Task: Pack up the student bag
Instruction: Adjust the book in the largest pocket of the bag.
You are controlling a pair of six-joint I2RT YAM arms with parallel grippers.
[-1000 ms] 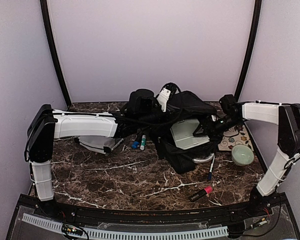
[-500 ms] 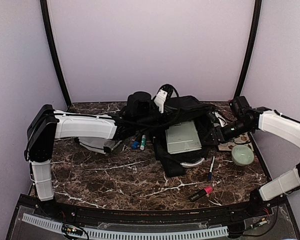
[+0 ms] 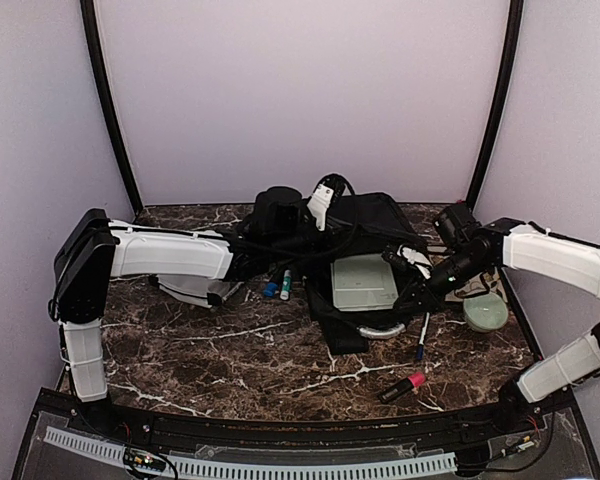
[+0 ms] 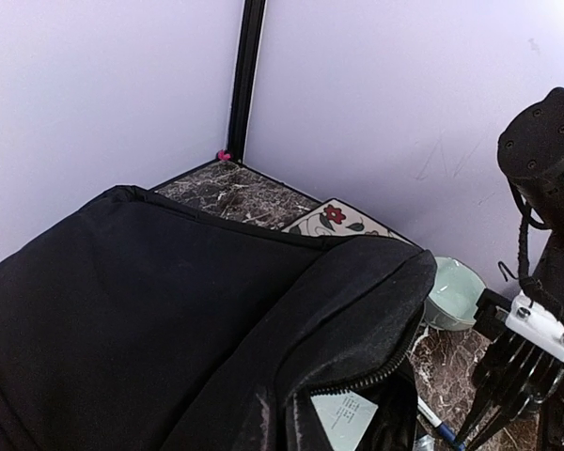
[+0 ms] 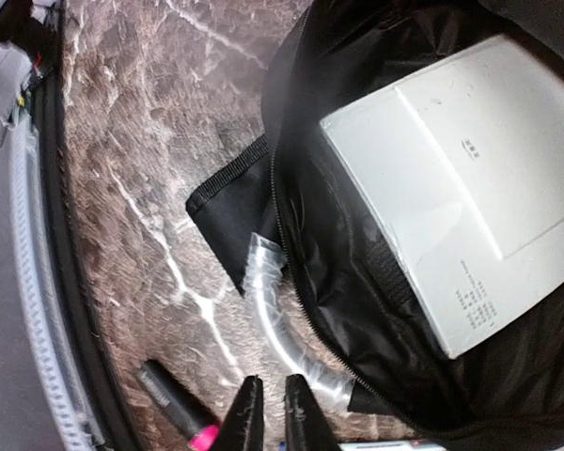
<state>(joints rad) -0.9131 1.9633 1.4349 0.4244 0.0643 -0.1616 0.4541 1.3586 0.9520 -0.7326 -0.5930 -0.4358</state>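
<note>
My right claw (image 5: pixel 274 385): fingers nearly together, thin gap, nothing between em. Grey loop (image 5: pixel 273 310) just past tips. Beyond that, bag (image 5: pixel 357 282) lying unzipped, white box (image 5: pixel 470 178) inside. Pink-tipped marker (image 5: pixel 169 390) just left of claw on table (image 5: pixel 141 188). My left claw (image 3: pixel 285 215) closed, tucked at bag's far flap, can't see on what.

Pale flat rectangular box (image 3: pixel 365 282) lies in open black fabric backpack (image 3: pixel 375 215); green round bowl (image 3: pixel 485 311) right, pink-tipped marker (image 3: pixel 402 387) in front.
</note>
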